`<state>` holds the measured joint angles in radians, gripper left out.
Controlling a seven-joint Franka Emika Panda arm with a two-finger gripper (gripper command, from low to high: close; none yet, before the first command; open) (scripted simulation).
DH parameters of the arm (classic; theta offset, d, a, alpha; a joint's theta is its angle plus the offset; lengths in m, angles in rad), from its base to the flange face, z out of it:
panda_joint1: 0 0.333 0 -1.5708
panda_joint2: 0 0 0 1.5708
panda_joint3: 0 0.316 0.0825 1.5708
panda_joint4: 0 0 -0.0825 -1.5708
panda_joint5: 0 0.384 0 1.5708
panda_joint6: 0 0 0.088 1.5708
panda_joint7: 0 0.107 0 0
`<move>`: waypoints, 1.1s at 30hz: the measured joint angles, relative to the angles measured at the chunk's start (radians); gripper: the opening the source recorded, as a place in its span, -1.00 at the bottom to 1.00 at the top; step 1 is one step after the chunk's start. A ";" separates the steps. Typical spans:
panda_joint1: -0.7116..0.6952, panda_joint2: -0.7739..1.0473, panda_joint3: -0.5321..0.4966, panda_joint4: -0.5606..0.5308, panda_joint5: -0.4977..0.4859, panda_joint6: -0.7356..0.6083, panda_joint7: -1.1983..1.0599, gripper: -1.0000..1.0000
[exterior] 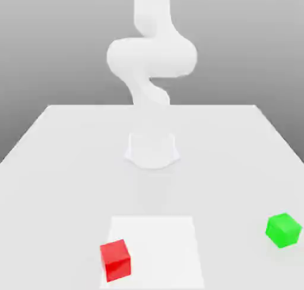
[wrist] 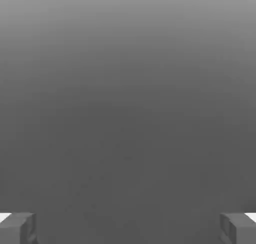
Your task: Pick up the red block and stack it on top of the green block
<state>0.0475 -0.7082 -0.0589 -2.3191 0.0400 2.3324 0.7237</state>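
Red block (exterior: 115,259): showing plain bright red, unmarked, darker on its shaded side.
Green block (exterior: 283,229): showing plain bright green, unmarked.
Table (exterior: 59,164): showing pale grey-white, with a brighter white square patch (exterior: 160,241) lying under the red block.
Arm (exterior: 151,57): showing plain white.
Fingertips (wrist: 20,228): showing mid grey with white upper edges.
Backdrop (exterior: 47,45): grading from lighter to darker grey.
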 joint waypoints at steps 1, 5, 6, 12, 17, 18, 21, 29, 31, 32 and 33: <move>0.019 0.040 -0.024 -0.008 0.018 0.014 -0.033 0.00; 0.082 0.191 -0.104 -0.039 0.090 0.065 -0.162 0.00; 0.092 0.229 -0.119 -0.046 0.109 0.076 -0.195 0.00; 0.161 0.451 -0.206 -0.090 0.201 0.151 -0.373 0.00; 0.173 0.629 -0.233 -0.129 0.245 0.218 -0.500 0.00; 0.170 0.663 -0.235 -0.137 0.246 0.232 -0.519 0.00; 0.163 0.757 -0.243 -0.163 0.227 0.279 -0.562 0.00; 0.131 0.974 -0.243 -0.193 0.170 0.432 -0.620 0.00; 0.104 1.032 -0.207 -0.183 0.212 0.478 -0.652 0.00; 0.085 1.061 -0.185 -0.179 0.232 0.501 -0.667 0.00; 0.073 1.080 -0.170 -0.176 0.245 0.515 -0.676 -1.00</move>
<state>0.1207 0.3720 -0.2288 -2.4947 0.2846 2.8476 0.0476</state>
